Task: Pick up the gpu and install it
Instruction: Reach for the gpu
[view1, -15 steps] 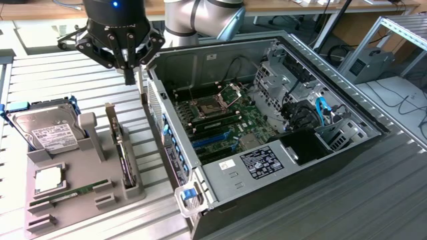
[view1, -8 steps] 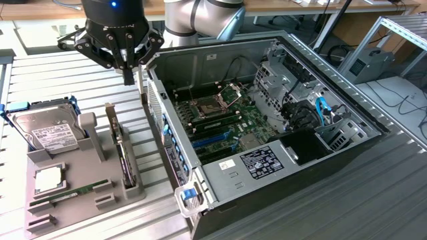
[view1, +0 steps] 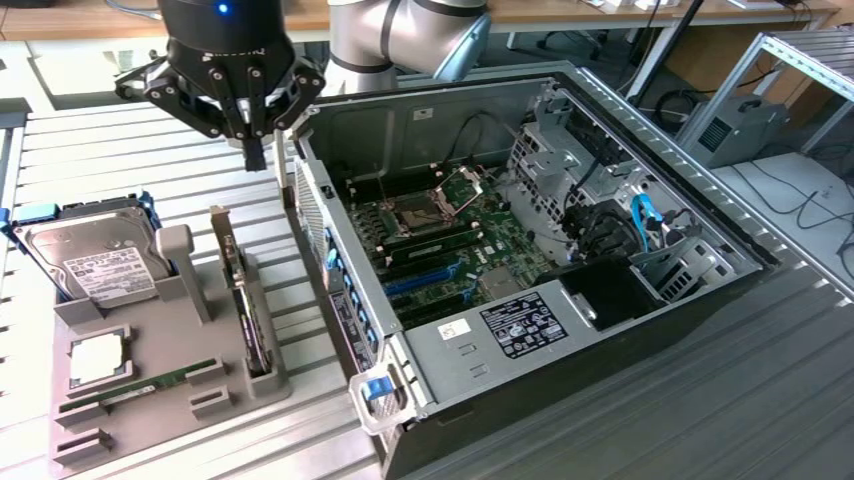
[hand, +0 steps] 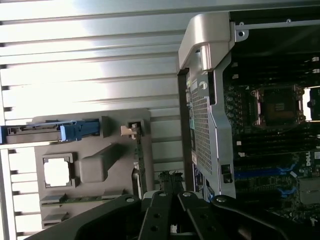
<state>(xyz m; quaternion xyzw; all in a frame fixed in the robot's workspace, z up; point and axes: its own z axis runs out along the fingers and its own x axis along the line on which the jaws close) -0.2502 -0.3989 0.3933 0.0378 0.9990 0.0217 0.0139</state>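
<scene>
so the gpu (view1: 243, 300) is sitting on its edge in the gray holder (view1: 154, 410) on the slatted table (view1: 120, 160), hard drive (view1: 94, 265) on one side and the open pc case (view1: 441, 345) just beside it, gripper (view1: 254, 160) hanging above near the card's far end, fingers pressed together on nothing

Gpu (view1: 247, 320) upright in holder (view1: 160, 345), beside computer case (view1: 447, 350).

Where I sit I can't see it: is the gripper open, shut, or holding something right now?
Gripper: shut, holding nothing; the gpu stands in its grey holder.
</scene>
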